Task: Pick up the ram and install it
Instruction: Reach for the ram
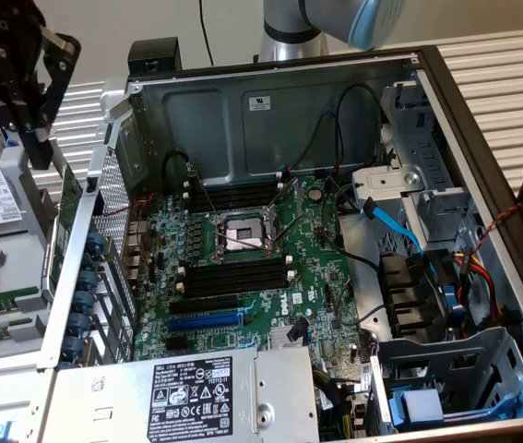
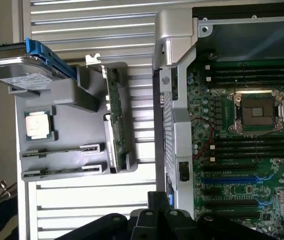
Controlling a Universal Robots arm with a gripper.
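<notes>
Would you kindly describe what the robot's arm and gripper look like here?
The arm is a smooth silver-grey tube with a light blue joint cap. The gripper is matte black, built from chunky jointed links with small screws and pale lettering on its body. The wrist view shows its black rounded segments too.

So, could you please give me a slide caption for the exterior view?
Shut gripper hovering above the grey parts tray, beside the open computer case with its motherboard exposed.
</notes>
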